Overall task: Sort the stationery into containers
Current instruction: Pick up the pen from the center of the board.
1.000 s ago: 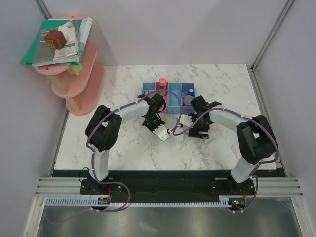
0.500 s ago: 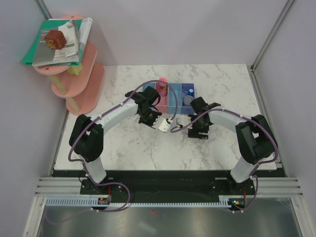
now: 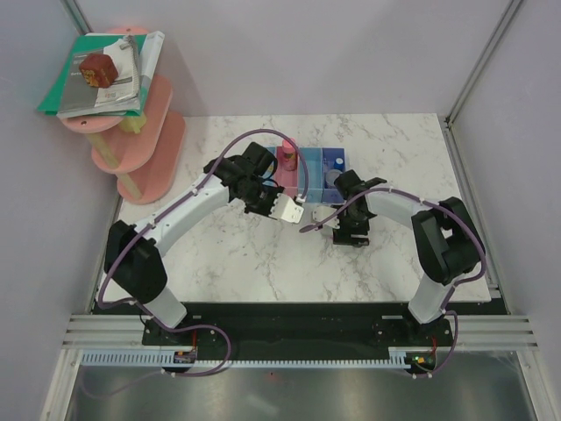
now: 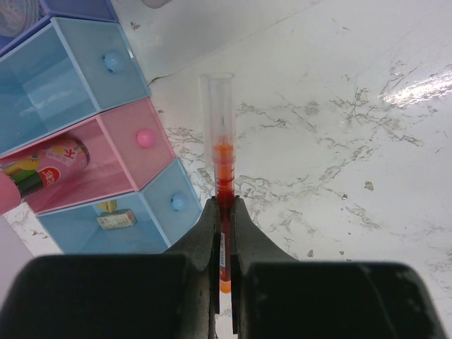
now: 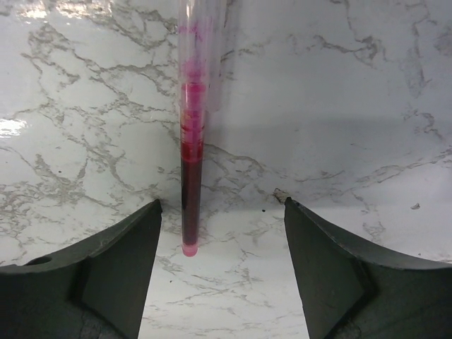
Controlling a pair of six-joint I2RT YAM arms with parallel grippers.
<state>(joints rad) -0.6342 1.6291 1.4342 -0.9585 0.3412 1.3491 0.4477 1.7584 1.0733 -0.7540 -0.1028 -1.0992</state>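
Your left jaws are pinched tight on the red pen (image 4: pixel 224 173), gripping its lower barrel, with the clear cap end sticking out ahead of them. The pen sits just beside the row of trays (image 4: pixel 152 92) and runs along the row's knobbed fronts, level with the pink tray (image 4: pixel 127 145) and the light blue end tray (image 4: pixel 161 208). It is inside none of them. The pink tray holds the pink-capped tube (image 4: pixel 49 166), standing upright with its printed label showing. The light blue end tray holds the small tan blocks (image 4: pixel 116 220). On the other side of the pink tray, the next light blue tray (image 4: pixel 88 56) shows only bare walls and floor. Beyond that, only a corner of the darker blue tray (image 4: pixel 78 7) shows from the left wrist; from above, the grey blue-capped cylinder (image 3: pixel 333 176) stands in it. Your right jaws hang wide apart over the marble surface (image 5: pixel 339 106), in front of the darker blue end of the row. A second pen (image 5: pixel 191 176), pink-red with a clear cap end, lies flat on the marble between them. It is nearer the left finger (image 5: pixel 113 268) in that view, and neither finger touches it.
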